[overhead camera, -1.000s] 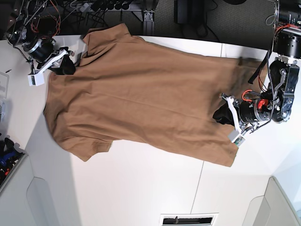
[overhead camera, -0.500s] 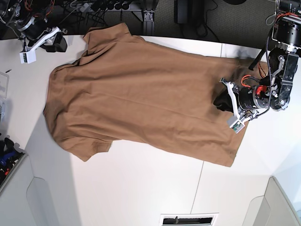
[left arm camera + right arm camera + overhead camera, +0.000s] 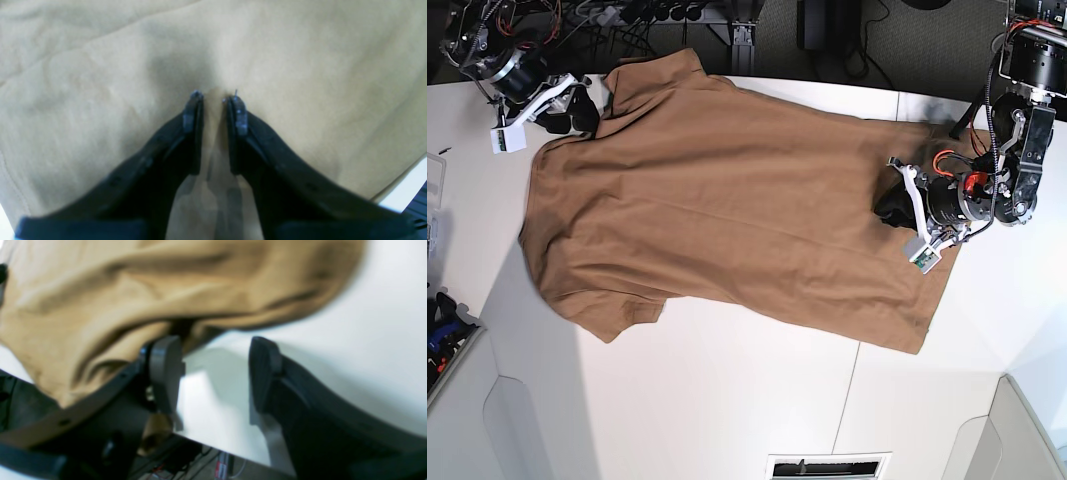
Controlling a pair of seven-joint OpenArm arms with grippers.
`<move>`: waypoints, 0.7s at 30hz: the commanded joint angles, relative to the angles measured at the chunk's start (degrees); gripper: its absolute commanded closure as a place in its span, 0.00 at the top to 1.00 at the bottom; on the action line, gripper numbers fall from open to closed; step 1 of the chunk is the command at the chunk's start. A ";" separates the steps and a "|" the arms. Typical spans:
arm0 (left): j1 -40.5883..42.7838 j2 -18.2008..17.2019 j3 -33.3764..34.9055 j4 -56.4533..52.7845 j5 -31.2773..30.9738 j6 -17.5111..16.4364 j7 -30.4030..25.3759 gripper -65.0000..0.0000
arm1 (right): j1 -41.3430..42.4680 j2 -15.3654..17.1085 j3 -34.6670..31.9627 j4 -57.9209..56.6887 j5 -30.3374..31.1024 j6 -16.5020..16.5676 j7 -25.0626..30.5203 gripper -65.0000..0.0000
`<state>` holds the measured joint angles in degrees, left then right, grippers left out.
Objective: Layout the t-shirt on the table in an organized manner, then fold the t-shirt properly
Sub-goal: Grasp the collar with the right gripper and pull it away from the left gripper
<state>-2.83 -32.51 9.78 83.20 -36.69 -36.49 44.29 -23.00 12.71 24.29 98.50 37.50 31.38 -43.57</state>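
Tan shirt spread flat on the table, mild wrinkles, collar end at base view's left, hem at its right. Top sleeve reaches the table's far edge; wide bare table nearer the camera. Left gripper hovers part open, empty, above the cloth near the hem. Right gripper jaws apart, empty, just beside the top sleeve.
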 commanded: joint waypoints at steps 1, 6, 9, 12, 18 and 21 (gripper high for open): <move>-0.79 -0.83 -0.46 0.83 -0.48 -0.22 -0.55 0.24 | -0.20 0.52 -0.09 0.31 -0.63 0.04 -0.04 0.52; -0.46 -0.81 -0.46 0.79 0.98 -0.22 -0.83 0.24 | 2.51 -0.81 -0.11 0.07 -2.64 0.02 0.42 0.52; -0.46 -0.83 -0.46 0.79 0.92 -0.22 -0.81 0.24 | 4.59 -2.01 -0.17 -1.81 -3.19 0.02 0.42 0.52; -0.46 -0.83 -0.46 0.79 0.96 -0.22 -0.76 0.24 | 6.14 -2.95 -0.22 -4.04 -3.13 0.00 0.26 0.52; 0.46 -0.85 -0.46 0.79 1.81 -0.20 -0.83 0.24 | 6.45 -3.21 -0.22 -4.48 -2.12 0.13 0.26 0.36; 1.40 -0.83 -0.46 0.79 1.81 -0.22 -1.22 0.24 | 6.47 -3.21 -0.22 -4.31 -2.12 0.13 0.26 0.01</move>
<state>-1.10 -32.53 9.67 83.33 -35.33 -36.49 42.28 -16.49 9.17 24.03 93.60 35.68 31.62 -42.87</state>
